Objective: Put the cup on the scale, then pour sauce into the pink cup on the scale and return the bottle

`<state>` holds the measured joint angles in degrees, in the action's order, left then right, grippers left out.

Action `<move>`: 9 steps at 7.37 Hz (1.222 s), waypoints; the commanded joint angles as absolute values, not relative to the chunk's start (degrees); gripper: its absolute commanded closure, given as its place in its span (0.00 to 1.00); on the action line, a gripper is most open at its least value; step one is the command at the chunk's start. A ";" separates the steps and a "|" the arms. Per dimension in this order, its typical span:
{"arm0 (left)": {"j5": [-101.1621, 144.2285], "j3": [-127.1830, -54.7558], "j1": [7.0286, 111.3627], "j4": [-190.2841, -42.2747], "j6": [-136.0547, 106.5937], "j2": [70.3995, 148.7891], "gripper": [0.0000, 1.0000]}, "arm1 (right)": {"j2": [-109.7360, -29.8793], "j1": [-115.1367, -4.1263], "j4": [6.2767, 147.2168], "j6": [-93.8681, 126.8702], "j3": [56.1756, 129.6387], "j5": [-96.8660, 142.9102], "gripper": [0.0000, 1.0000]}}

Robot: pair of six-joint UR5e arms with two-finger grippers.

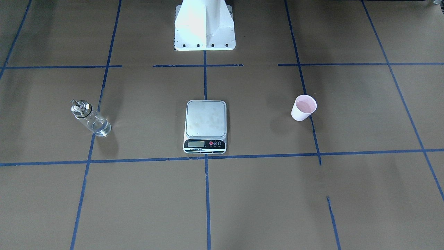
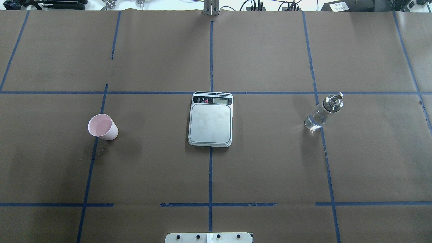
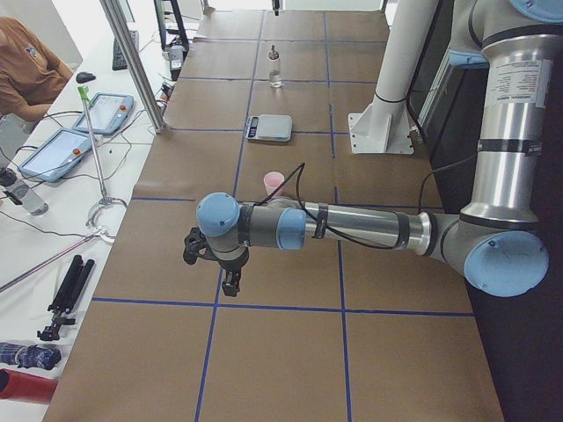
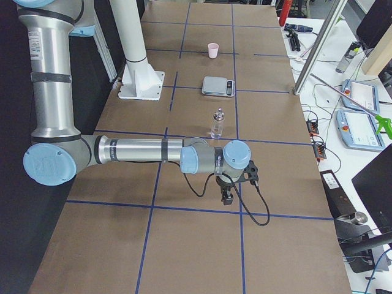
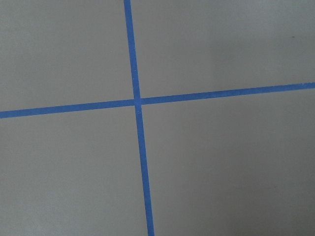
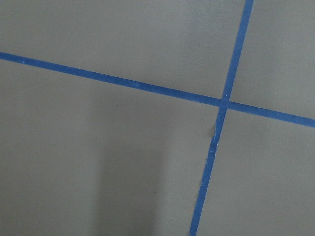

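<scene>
Cup first: it stands upright on the brown paper on the robot's left side of the table, well apart from the scale, which sits in the middle with its platform bare. Bottle stands upright on the robot's right side, also well apart from the scale, its metal cap and spout on top; the sauce is hard to make out through the glass. Nothing of the task looks begun.

Risks, judged from this layout: the cup is light and tapered, so a squeeze that is too hard could crush it, and a grip too high or off-centre could tip it on the way over. Set down near the platform's edge, it could stand unevenly or fall when liquid goes in. The bottle's glass is smooth and its spout thin, so a loose hold could let it slip while tilted, and a spout not lined up over the narrow cup would spill onto the scale or paper.

Left gripper hangs over a crossing of blue tape near the table's left end, away from the cup; the right gripper hangs the same way near the right end, well away from the bottle. Both show only in the side views, and both are fully open. Neither appears to touch or carry anything.
</scene>
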<state>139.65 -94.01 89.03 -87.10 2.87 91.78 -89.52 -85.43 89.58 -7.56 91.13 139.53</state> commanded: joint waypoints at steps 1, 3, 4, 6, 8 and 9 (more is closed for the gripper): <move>139.48 -97.96 89.21 -88.23 2.46 90.45 0.00 | -89.39 -85.43 89.56 -7.56 91.06 139.92 0.00; 139.57 -99.39 89.21 -88.33 2.46 89.91 0.00 | -89.38 -85.43 89.56 -7.56 91.14 139.92 0.00; 139.66 -99.75 89.12 -88.68 2.46 89.04 0.00 | -89.47 -85.34 89.56 -7.56 91.14 140.01 0.00; 139.83 -99.94 89.03 -88.51 2.37 88.94 0.00 | -89.21 -85.34 89.47 -7.56 91.14 140.71 0.00; 140.27 -99.49 88.68 -88.86 2.55 88.60 0.00 | -88.77 -85.25 89.47 -7.56 90.70 140.54 0.00; 140.45 -100.01 88.25 -89.03 2.55 88.59 0.00 | -88.94 -85.25 89.39 -7.65 90.79 140.89 0.00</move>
